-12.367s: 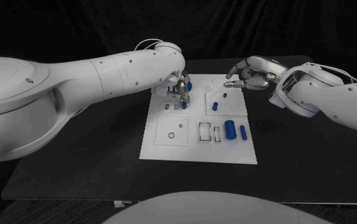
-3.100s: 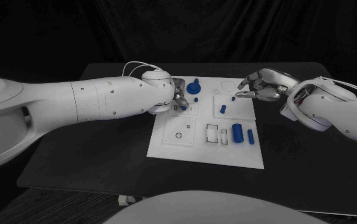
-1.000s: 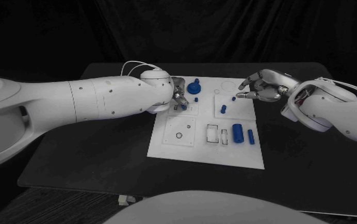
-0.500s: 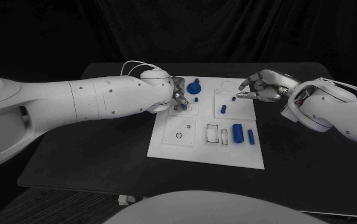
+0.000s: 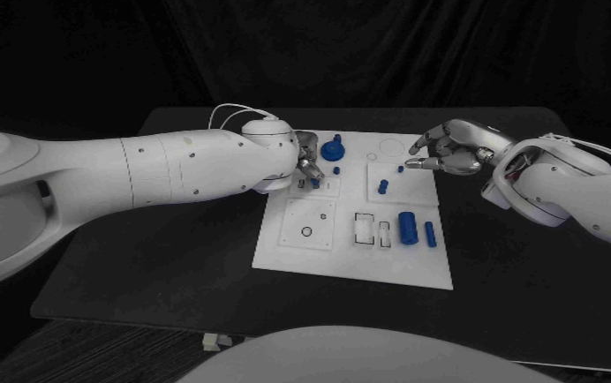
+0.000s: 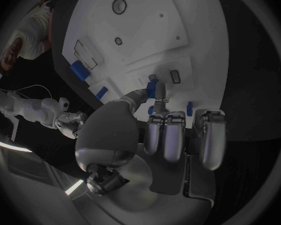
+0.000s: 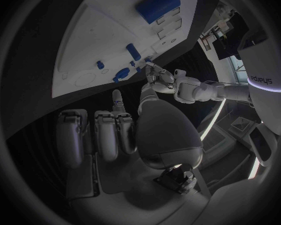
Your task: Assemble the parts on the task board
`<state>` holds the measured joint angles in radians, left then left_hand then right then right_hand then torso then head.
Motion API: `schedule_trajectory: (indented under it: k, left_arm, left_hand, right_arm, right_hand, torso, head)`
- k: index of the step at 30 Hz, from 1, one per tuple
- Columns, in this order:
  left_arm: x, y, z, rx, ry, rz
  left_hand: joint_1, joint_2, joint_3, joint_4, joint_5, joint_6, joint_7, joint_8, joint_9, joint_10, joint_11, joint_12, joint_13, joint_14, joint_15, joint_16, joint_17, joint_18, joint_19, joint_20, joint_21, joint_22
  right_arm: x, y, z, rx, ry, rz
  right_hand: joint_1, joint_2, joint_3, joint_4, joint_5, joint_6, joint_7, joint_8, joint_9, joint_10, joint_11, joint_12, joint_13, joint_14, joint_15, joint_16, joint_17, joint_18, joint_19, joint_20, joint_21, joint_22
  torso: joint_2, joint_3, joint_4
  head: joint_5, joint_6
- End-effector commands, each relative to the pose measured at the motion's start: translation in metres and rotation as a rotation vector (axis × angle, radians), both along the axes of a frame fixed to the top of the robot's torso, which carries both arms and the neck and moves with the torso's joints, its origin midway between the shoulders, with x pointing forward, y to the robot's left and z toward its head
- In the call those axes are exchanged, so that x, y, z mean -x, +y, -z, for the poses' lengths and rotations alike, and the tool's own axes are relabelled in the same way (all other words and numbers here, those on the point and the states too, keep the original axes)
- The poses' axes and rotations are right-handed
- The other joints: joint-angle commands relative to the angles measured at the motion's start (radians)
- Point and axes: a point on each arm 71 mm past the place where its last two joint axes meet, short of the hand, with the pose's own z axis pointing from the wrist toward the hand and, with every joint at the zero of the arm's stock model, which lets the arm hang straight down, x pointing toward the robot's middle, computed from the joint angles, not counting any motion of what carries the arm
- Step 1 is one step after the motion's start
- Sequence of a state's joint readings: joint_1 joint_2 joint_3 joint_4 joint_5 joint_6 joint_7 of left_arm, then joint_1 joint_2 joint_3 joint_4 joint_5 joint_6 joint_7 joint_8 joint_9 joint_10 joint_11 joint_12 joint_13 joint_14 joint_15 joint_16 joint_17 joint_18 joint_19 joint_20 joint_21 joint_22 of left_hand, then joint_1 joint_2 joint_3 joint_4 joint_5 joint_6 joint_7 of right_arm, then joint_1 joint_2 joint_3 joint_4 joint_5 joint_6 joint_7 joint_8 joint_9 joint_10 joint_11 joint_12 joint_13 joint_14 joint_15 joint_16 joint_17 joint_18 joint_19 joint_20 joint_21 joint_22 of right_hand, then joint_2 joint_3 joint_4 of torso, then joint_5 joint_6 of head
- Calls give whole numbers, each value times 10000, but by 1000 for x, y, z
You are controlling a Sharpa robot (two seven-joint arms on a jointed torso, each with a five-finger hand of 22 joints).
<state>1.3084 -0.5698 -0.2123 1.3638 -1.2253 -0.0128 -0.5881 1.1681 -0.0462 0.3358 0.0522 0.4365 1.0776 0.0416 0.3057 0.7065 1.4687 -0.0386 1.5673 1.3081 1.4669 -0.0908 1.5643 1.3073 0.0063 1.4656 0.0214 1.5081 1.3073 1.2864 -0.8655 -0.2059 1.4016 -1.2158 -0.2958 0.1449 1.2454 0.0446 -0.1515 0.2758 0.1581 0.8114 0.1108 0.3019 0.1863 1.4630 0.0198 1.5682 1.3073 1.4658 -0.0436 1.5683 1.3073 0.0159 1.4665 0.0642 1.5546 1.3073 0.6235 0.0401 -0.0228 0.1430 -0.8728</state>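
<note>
Black table under dark curtains, with a flat white rectangular task board at its middle.

Left hand, silver and many-fingered, lowered onto the board's far left corner, fingertips down over a small blue peg. From the left wrist camera, a small blue cylindrical piece pinched between thumb and a fingertip just above the board, beside two small dark rectangular slots; remaining fingers curled side by side. Clamped on that piece, then.

Right hand, silver likewise, poised above the board's far right edge, fingers bent and spread apart, nothing between them. Right wrist camera: fingers lined up and loosely curled, thumb apart, palm bare.

Elsewhere on the board, in the head view: a larger blue knobbed part standing upright near the far edge, just beside the left hand; a tiny blue peg just in front of it; a short blue pin on the right square panel, and a small blue stub near the right hand's fingertips. Toward the near right, a thick blue cylinder lying flat, with a slimmer blue rod alongside it, close but whether touching cannot be told. To their left, two outlined rectangular recesses, and a square panel with a small round ring.
</note>
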Motion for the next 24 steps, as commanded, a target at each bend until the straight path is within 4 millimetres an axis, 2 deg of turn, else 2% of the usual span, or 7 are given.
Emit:
schedule_trajectory:
  k: [1,24]
  left_arm:
    - [1,-3,1,58,59,164]
    - [2,-3,3,2,159,187]
  left_hand:
    - [96,9,1579,-1550,30,-14,-58,-30,16,1021,-45,35,2627,1039,-48,65,2635,166,542,-39,-30,1844]
    - [96,9,1579,-1550,30,-14,-58,-30,16,1021,-45,35,2627,1039,-48,65,2635,166,542,-39,-30,1844]
  right_arm:
    - [0,-1,2,52,84,98]
    - [1,-1,3,61,112,99]
  right_hand:
    - [101,-24,-19,-52,69,31,51,29,-13,1078,66,26,2635,1050,64,25,2635,-96,920,81,-46,2551]
    - [123,-15,-37,-49,72,31,55,32,-19,1078,74,26,2635,1050,70,25,2635,-93,913,86,-58,2546]
  torso:
    - [-1,3,-2]
    - [-2,2,-1]
  head:
    - [14,2]
    - [31,2]
